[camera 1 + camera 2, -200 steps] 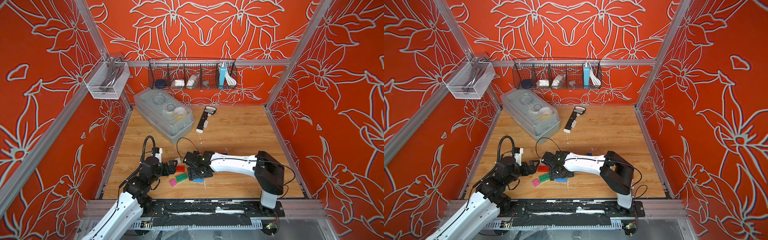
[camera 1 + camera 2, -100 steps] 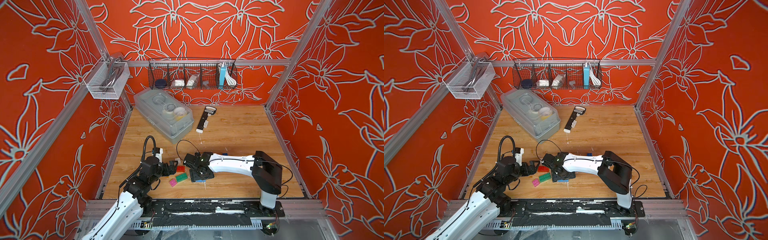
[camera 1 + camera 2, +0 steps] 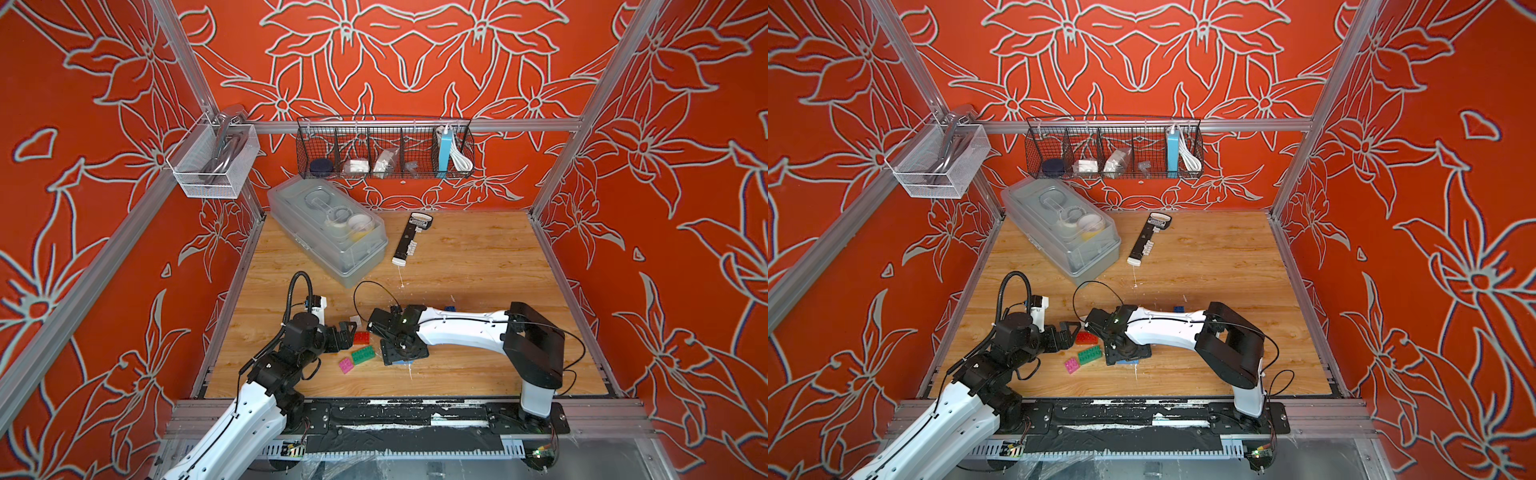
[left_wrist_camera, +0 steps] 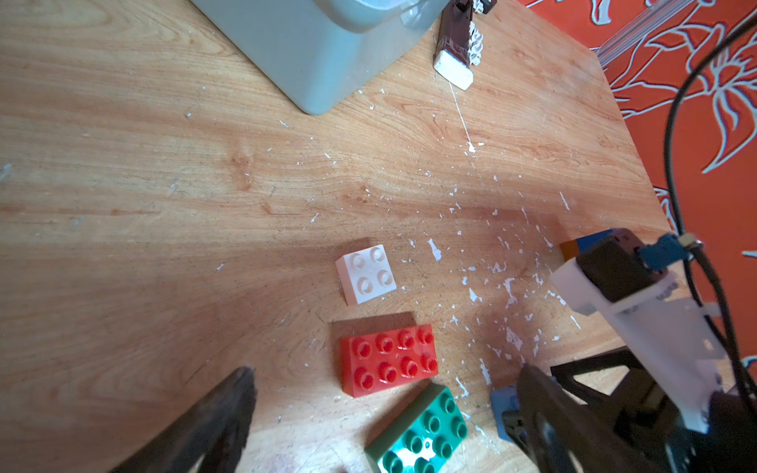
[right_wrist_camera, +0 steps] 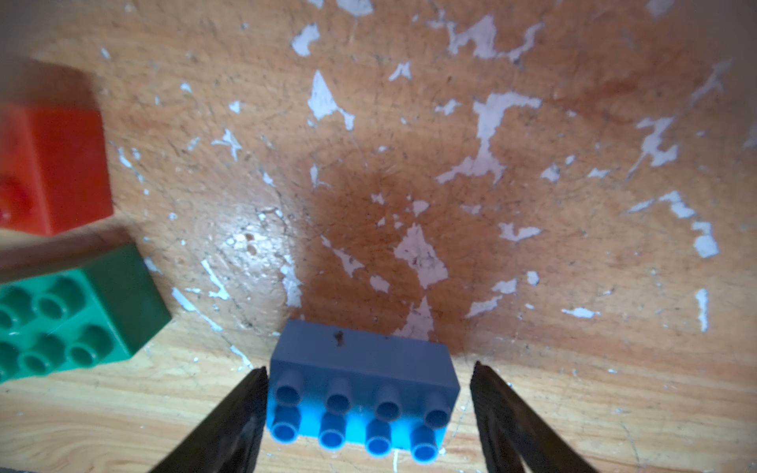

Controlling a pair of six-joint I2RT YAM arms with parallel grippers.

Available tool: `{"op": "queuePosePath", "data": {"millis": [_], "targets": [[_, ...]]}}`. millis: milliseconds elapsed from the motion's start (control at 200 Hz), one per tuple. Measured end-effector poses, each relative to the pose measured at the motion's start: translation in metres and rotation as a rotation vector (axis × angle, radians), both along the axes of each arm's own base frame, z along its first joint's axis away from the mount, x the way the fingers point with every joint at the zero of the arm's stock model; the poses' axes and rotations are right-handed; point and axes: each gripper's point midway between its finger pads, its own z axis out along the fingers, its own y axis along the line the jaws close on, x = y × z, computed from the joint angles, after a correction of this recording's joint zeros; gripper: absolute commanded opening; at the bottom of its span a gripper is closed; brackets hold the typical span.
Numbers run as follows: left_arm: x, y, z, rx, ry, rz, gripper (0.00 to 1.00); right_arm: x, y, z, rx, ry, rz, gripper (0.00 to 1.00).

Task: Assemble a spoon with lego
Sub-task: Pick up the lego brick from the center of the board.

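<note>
While no spoon yet stands built, the lego lies loose near the front of the tabletop (image 3: 478, 257).

Top views: the right arm (image 3: 457, 332) hangs wrist-down over the light blue brick (image 3: 401, 363), which shows only as a sliver. The red brick (image 3: 1086, 337), green brick (image 3: 1090, 355) and pink brick (image 3: 1072, 365) lie just beside it.

Left wrist view: the left fingers (image 4: 213, 417) stand wide and empty, near the red brick and white brick (image 4: 366, 273).

Right wrist view: the right fingers (image 5: 237, 417) straddle the light blue brick's short ends. One is at the brick and the other stands apart, so there is no grip yet. Centring first should let both fingers meet it together; otherwise it may slide away from the green brick.

Against a second earlier, the right arm sits lower and covers more of the brick. The left arm (image 3: 291, 353) and the other bricks are unmoved.
</note>
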Motion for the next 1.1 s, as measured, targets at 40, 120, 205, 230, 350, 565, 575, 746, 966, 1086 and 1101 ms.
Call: {"op": "queuePosePath", "data": {"millis": [40,120,205,230,350,565,575,746,966,1086,1101], "targets": [[0.0,0.0,0.0,-0.001,0.0,-0.001,0.98,-0.001,-0.002,-0.002,-0.007,0.002,0.0,0.76],[0.0,0.0,0.0,-0.001,0.001,-0.002,0.98,-0.003,-0.008,-0.004,-0.021,0.007,-0.002,0.73],[0.0,0.0,0.0,-0.002,0.001,-0.002,0.98,-0.004,-0.011,-0.005,-0.027,0.01,0.0,0.65],[0.0,0.0,0.0,-0.002,0.0,-0.002,0.98,-0.005,-0.012,-0.005,-0.026,0.009,-0.002,0.63],[0.0,-0.001,0.0,-0.003,0.001,-0.005,0.98,-0.005,-0.014,0.0,-0.021,0.004,-0.001,0.53],[-0.003,-0.015,0.003,-0.033,-0.009,-0.085,0.98,0.002,-0.03,0.015,-0.052,-0.019,0.01,0.5],[-0.003,-0.016,0.003,-0.035,-0.009,-0.093,0.98,0.002,-0.031,0.016,-0.055,-0.021,0.01,0.5],[-0.01,-0.04,0.001,-0.062,-0.027,-0.221,0.98,0.039,-0.069,0.062,-0.042,-0.082,-0.048,0.5],[-0.031,-0.086,0.005,-0.065,-0.089,-0.48,0.98,0.087,-0.134,0.103,-0.041,-0.159,-0.158,0.49],[-0.041,-0.103,0.003,-0.041,-0.115,-0.58,0.98,0.098,-0.151,0.097,-0.071,-0.135,-0.154,0.49],[-0.041,-0.105,0.003,-0.037,-0.116,-0.589,0.99,0.099,-0.152,0.096,-0.075,-0.132,-0.152,0.49]]}}
